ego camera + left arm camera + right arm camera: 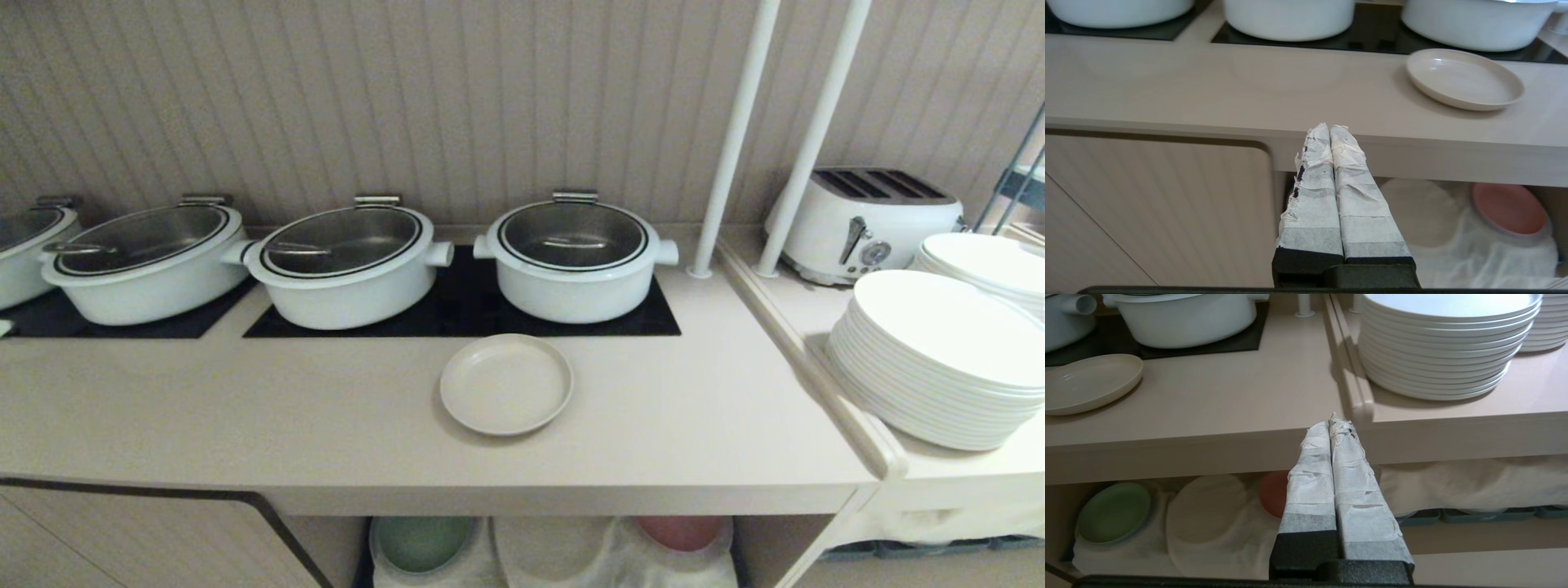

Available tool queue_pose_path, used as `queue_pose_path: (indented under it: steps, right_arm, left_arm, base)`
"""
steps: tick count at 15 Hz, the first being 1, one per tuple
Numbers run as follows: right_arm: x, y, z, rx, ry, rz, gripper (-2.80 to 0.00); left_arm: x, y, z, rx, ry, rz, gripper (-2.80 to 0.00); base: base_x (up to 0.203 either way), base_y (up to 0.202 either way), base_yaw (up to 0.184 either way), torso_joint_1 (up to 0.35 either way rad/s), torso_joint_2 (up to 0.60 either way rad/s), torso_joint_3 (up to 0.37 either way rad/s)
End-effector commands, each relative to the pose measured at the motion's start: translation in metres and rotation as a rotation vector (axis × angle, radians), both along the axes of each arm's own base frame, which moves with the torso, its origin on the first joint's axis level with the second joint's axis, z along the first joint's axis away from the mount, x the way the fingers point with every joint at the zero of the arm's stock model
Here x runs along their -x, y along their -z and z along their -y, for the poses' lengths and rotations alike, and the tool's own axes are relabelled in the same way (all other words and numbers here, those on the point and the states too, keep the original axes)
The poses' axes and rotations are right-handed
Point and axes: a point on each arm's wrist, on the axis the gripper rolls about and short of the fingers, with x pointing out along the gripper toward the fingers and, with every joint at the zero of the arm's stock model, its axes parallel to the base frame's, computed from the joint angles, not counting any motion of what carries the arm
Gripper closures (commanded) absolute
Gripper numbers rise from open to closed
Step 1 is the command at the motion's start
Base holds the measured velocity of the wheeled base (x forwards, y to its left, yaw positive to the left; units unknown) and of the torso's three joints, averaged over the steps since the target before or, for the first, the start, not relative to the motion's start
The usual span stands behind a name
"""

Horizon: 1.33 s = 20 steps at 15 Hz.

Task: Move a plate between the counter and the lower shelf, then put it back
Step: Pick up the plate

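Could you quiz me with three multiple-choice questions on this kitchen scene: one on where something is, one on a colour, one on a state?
1. Where is the small round cream-beige matte plate?
A. On the long beige countertop, in front of a white pot
B. On the lower shelf
C. On the white plate stack

2. What colours are the two small plates on the cloth-draped lower shelf?
A. Blue, yellow
B. Green, pink
C. Both black

3. How are the left pincer and right pincer?
A. Wide open
B. Holding the plate
C. Shut, empty

Answers: 1 A, it lies before the hob. 2 B, both show below. 3 C, wrapped fingers pressed together.
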Motion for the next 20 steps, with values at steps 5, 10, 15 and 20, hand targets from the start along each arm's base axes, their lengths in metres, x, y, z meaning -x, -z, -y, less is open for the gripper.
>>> queue_pose_path:
  steps: [5, 10, 15, 20]
  right_arm:
    - [-0.0001, -0.0001, 0.0000, 0.001, 0.001, -0.001, 0.00]
    - [-0.0001, -0.0001, 0.0000, 0.001, 0.001, -0.001, 0.00]
    - [-0.0001, 0.0000, 0.0000, 0.000, 0.001, -0.002, 0.00]
    - [-0.0001, -0.0001, 0.0000, 0.000, 0.001, 0.000, 0.00]
  left_arm:
    - [0.0000, 0.0000, 0.0000, 0.001, -0.002, 0.001, 0.00]
    - [0.0000, 0.0000, 0.0000, 0.001, -0.002, 0.001, 0.00]
    - [0.0000, 0.0000, 0.0000, 0.003, -0.001, 0.001, 0.00]
    - [0.0000, 0.0000, 0.0000, 0.001, 0.000, 0.001, 0.00]
  base:
    - [0.000, 0.195, -0.002, 0.004, 0.00, 0.003]
    - [0.000, 0.197, -0.001, 0.003, 0.00, 0.003]
    - [0.000, 0.195, 0.000, 0.001, 0.00, 0.003]
    - [0.000, 0.133, 0.000, 0.003, 0.00, 0.004]
